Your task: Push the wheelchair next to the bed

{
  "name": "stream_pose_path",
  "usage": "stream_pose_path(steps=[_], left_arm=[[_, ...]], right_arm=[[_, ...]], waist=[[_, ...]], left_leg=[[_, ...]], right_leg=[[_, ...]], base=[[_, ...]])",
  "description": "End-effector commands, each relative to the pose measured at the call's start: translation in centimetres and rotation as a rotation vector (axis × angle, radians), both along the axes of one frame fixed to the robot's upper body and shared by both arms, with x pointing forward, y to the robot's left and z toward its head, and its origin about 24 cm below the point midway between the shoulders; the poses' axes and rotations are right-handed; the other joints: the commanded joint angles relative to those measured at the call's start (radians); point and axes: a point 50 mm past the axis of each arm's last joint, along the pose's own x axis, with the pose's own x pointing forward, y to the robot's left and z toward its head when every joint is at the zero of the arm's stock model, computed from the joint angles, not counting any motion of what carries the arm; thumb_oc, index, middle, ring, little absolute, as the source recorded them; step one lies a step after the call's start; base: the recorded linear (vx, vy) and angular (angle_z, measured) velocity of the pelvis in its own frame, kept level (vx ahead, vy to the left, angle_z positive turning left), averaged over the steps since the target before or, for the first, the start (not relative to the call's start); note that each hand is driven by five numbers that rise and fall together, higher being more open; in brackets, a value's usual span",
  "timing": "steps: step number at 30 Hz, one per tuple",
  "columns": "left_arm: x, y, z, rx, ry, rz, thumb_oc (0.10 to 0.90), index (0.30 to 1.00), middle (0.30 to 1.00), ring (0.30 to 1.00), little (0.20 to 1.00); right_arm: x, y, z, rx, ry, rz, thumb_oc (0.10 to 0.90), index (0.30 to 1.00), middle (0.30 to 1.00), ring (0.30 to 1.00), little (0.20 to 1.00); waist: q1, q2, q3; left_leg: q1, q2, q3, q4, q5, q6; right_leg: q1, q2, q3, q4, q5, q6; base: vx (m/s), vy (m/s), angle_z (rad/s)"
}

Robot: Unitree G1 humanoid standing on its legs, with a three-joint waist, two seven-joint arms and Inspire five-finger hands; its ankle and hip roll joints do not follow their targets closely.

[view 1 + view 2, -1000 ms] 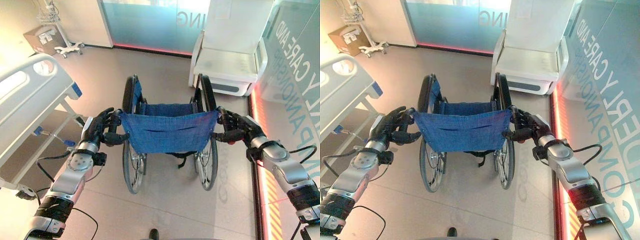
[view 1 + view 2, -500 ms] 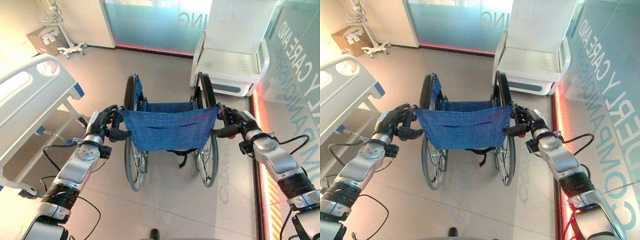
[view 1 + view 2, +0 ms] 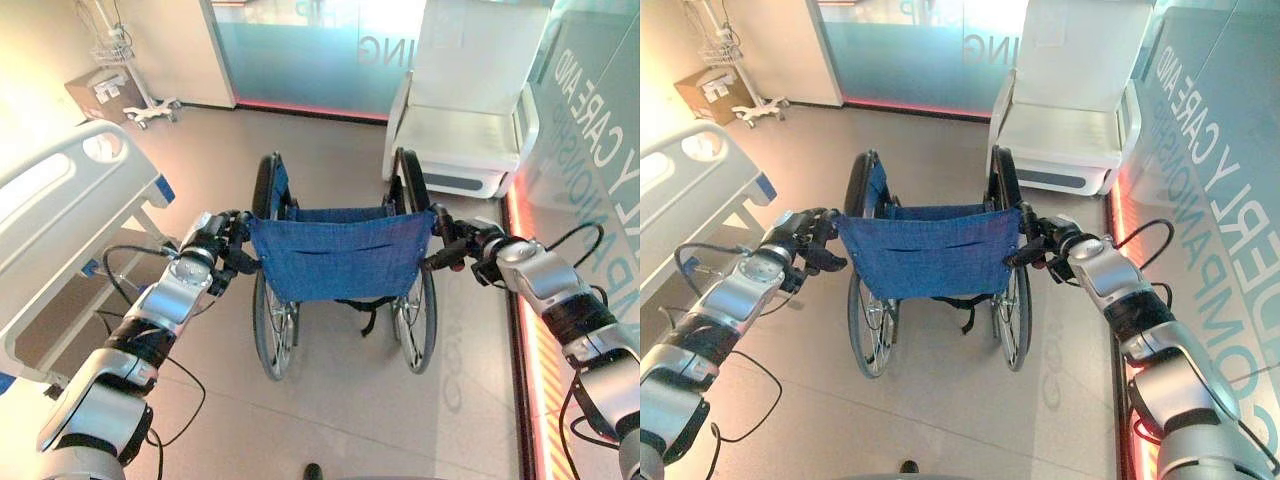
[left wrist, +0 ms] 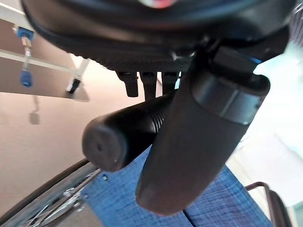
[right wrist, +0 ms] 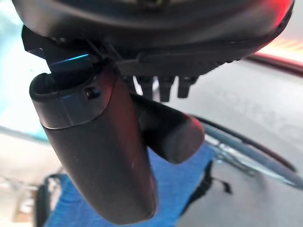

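Observation:
A wheelchair (image 3: pixel 342 258) with a blue cloth back and black wheels stands on the floor ahead of me, seen from behind. My left hand (image 3: pixel 218 240) is open around its left push handle (image 4: pixel 124 136), with the thumb (image 4: pixel 199 142) out straight beside the black grip. My right hand (image 3: pixel 468 246) is open around the right push handle (image 5: pixel 168 131) in the same way. The hospital bed (image 3: pixel 55 210), white with a grey footboard and blue corner bumpers, lies at the left, a short gap from the wheelchair's left wheel.
A white reclining chair (image 3: pixel 462 120) stands straight ahead of the wheelchair by a frosted glass wall (image 3: pixel 300 50). A wheeled stand (image 3: pixel 135 100) and a cardboard box (image 3: pixel 95 92) sit at the far left. A glass wall with lettering and a red floor strip (image 3: pixel 530 330) run along the right.
Both arms have stretched out forward, and the wheelchair has rolled a little ahead. The whole picture has shifted slightly. Both hands stay open around the handles.

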Motion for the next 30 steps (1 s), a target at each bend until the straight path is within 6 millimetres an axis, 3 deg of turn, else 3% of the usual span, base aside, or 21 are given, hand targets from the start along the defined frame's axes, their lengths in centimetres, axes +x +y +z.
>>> stream_pose_path(steps=[1, 5, 16, 19, 21, 22, 30], left_arm=[[-3.3, 9.5, 0.0, 0.282, 0.261, 0.358, 0.8, 0.9, 0.9, 0.9, 0.9], [-3.3, 9.9, 0.4, 0.302, 0.396, 0.353, 0.8, 0.9, 0.9, 0.9, 0.9], [-3.1, 10.7, 2.1, 0.37, 0.492, 0.382, 0.8, 0.9, 0.9, 0.9, 0.9], [-3.0, 10.0, 1.4, 0.303, 0.508, 0.362, 0.8, 0.9, 0.9, 0.9, 0.9], [-3.0, 9.8, 1.2, 0.288, 0.517, 0.354, 0.769, 0.853, 0.853, 0.853, 0.853], [-2.9, 9.5, 0.9, 0.268, 0.514, 0.345, 0.8, 0.9, 0.9, 0.9, 0.9], [-2.9, 8.3, -1.1, 0.145, 0.504, 0.31, 0.8, 0.9, 0.9, 0.9, 0.9]], right_arm=[[-1.1, -6.5, 0.5, -0.246, 0.111, -0.18, 0.8, 0.9, 0.9, 0.9, 0.9], [-0.7, -6.7, 0.8, -0.271, 0.15, -0.185, 0.8, 0.9, 0.9, 0.9, 0.9], [0.1, -5.8, 1.9, -0.31, 0.201, -0.138, 0.8, 0.9, 0.9, 0.9, 0.9], [0.1, -5.3, 1.7, -0.296, 0.214, -0.123, 0.8, 0.9, 0.9, 0.9, 0.9], [0.2, -5.0, 1.5, -0.278, 0.215, -0.114, 0.8, 0.9, 0.9, 0.9, 0.9], [0.2, -4.6, 1.4, -0.26, 0.217, -0.109, 0.8, 0.9, 0.9, 0.9, 0.9], [0.5, -3.4, 0.6, -0.177, 0.139, -0.119, 0.8, 0.9, 0.9, 0.9, 0.9]], waist=[[0.037, -0.016, -0.029], [0.037, -0.012, -0.029], [0.034, -0.013, -0.032], [0.034, -0.012, -0.031], [0.034, -0.012, -0.03], [0.034, -0.013, -0.031], [0.034, -0.009, -0.029]], left_leg=[[0.024, -0.023, 0.055, 0.003, -0.069, -0.027], [0.022, -0.024, 0.054, 0.004, -0.071, -0.026], [0.012, -0.033, 0.048, 0.009, -0.074, -0.026], [0.011, -0.034, 0.047, 0.01, -0.074, -0.025], [0.01, -0.034, 0.045, 0.01, -0.074, -0.025], [0.008, -0.034, 0.045, 0.009, -0.073, -0.025], [0.009, -0.034, 0.046, 0.011, -0.073, -0.025]], right_leg=[[-0.07, 0.009, 0.001, 0.021, 0.032, 0.001], [-0.072, 0.01, 0.003, 0.023, 0.03, 0.002], [-0.082, 0.009, 0.012, 0.027, 0.031, 0.004], [-0.084, 0.009, 0.014, 0.028, 0.031, 0.003], [-0.084, 0.009, 0.014, 0.028, 0.032, 0.003], [-0.086, 0.009, 0.014, 0.028, 0.033, 0.002], [-0.089, 0.01, 0.017, 0.032, 0.032, -0.001]], base=[[0.0, 0.0, 0.0], [0.0, 0.0, 0.0], [0.0, 0.0, 0.0], [0.0, 0.0, 0.0], [0.0, 0.0, 0.0], [0.0, 0.0, 0.0], [0.0, 0.0, 0.0]])
